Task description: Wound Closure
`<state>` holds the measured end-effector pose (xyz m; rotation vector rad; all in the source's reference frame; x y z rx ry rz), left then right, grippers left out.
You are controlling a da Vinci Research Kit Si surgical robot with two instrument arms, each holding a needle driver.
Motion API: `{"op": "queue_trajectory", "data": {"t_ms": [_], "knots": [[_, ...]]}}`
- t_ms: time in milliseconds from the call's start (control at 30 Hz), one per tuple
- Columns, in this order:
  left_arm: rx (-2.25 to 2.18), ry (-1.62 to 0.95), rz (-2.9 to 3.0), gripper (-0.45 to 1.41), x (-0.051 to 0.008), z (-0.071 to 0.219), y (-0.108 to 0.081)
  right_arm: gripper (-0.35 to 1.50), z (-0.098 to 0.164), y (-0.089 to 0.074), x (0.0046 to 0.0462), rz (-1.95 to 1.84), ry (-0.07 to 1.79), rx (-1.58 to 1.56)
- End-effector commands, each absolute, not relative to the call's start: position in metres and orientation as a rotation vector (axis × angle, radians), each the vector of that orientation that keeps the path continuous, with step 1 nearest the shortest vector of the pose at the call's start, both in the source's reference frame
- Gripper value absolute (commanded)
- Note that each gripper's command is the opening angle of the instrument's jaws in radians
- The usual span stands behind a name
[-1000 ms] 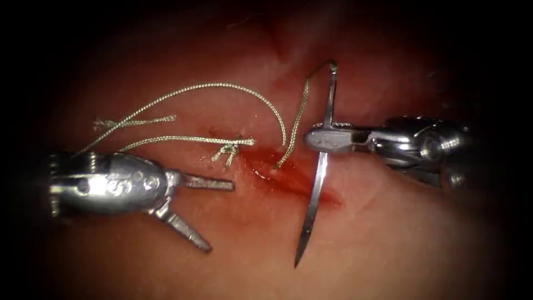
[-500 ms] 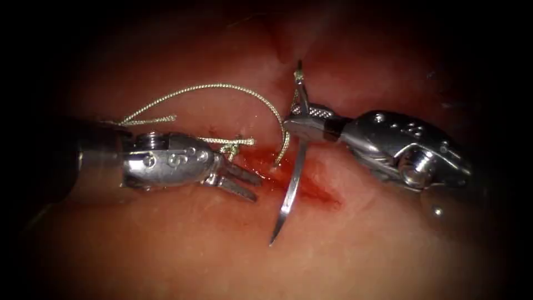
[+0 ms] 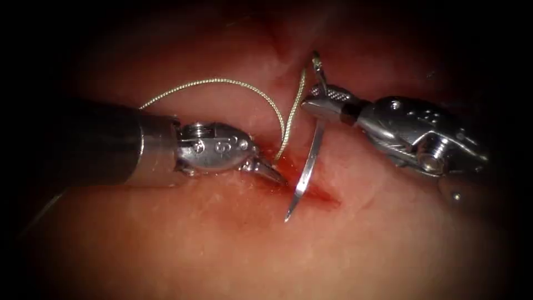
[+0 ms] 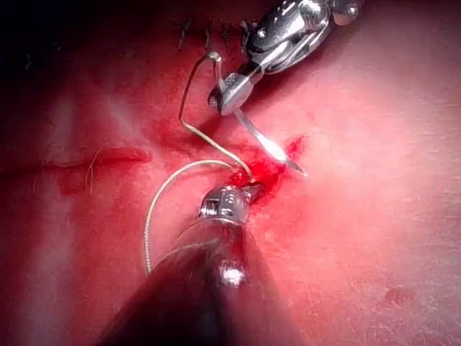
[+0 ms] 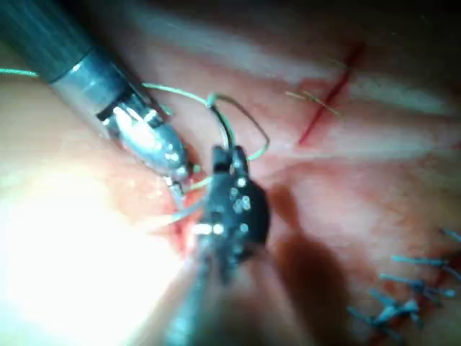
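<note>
Lighting in the endoscope view is a single pool falling on the middle of the field. It fades evenly outward into a black surround (image 3: 22,33) along all four borders, darkest at the corners. The backdrop is the surface of the tissue (image 3: 388,244), moist and pink where lit, dull red-brown toward the margins, with small wet glints near the centre. In the left wrist view the same surface is strongly lit and pale pink, passing into deep shade at one margin. In the right wrist view a patch of white glare (image 5: 65,252) washes out surface detail, and a soft shadow (image 5: 306,245) lies across the surface near it.
</note>
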<state>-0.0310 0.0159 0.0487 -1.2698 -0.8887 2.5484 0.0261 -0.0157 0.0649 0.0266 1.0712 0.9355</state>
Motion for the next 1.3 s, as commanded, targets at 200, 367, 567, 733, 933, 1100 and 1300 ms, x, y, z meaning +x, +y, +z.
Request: {"op": "queue_trajectory", "data": {"t_ms": [200, 367, 567, 733, 933, 1100, 1300], "knots": [[-1.265, -0.902, 2.546, 0.04, -0.0312, 0.0501, 0.0173, -0.35, 0.0664, -0.0149, 0.0278, 0.900, 1.067, -0.075], [-1.251, -0.919, 2.562, 0.05, -0.0306, 0.0491, 0.0163, -0.35, 0.0680, -0.0151, 0.0285, 0.877, 1.054, -0.123], [-1.248, -0.937, 2.569, 0.05, -0.0305, 0.0473, 0.0145, -0.35, 0.0692, -0.0144, 0.0284, 0.858, 1.045, -0.164], [-1.240, -0.963, 2.588, 0.07, -0.0302, 0.0453, 0.0125, -0.35, 0.0711, -0.0149, 0.0291, 0.826, 1.030, -0.217], [-1.240, -0.960, 2.587, 0.07, -0.0289, 0.0430, 0.0115, -0.35, 0.0709, -0.0160, 0.0299, 0.823, 1.025, -0.219], [-1.243, -0.949, 2.595, 0.07, -0.0274, 0.0426, 0.0107, -0.35, 0.0697, -0.0161, 0.0294, 0.825, 1.027, -0.206], [-1.218, -0.953, 2.589, 0.07, -0.0257, 0.0434, 0.0090, -0.35, 0.0689, -0.0160, 0.0290, 0.834, 1.034, -0.209]]}}
